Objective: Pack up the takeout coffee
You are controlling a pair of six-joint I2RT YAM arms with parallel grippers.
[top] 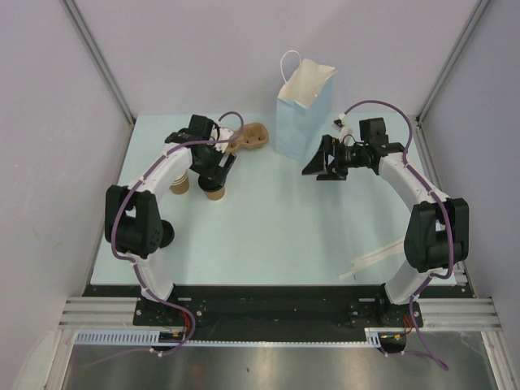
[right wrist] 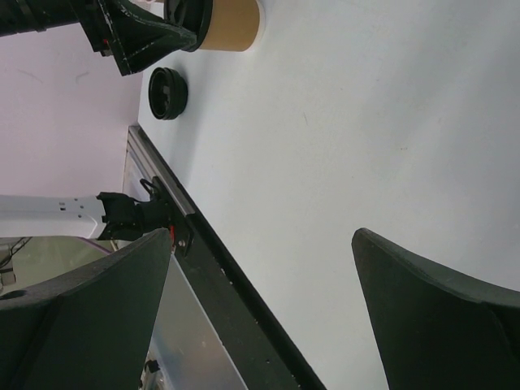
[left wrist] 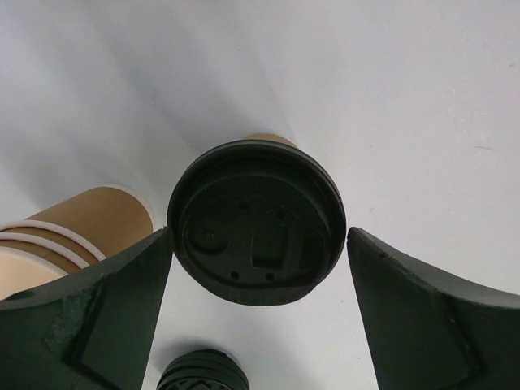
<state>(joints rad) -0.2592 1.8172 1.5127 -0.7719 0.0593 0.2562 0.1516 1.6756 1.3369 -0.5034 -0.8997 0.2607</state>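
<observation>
From above, the takeout coffee stands upright on the table, left of the blue paper bag and under the left gripper. It looks light, with crushable paper walls, so a gentle hold on the body below the lid seems best. In the left wrist view that claw is spread astride the black lid, one finger at its rim and the other apart, clamping nothing. The right wrist view shows the right gripper released and empty.
</observation>
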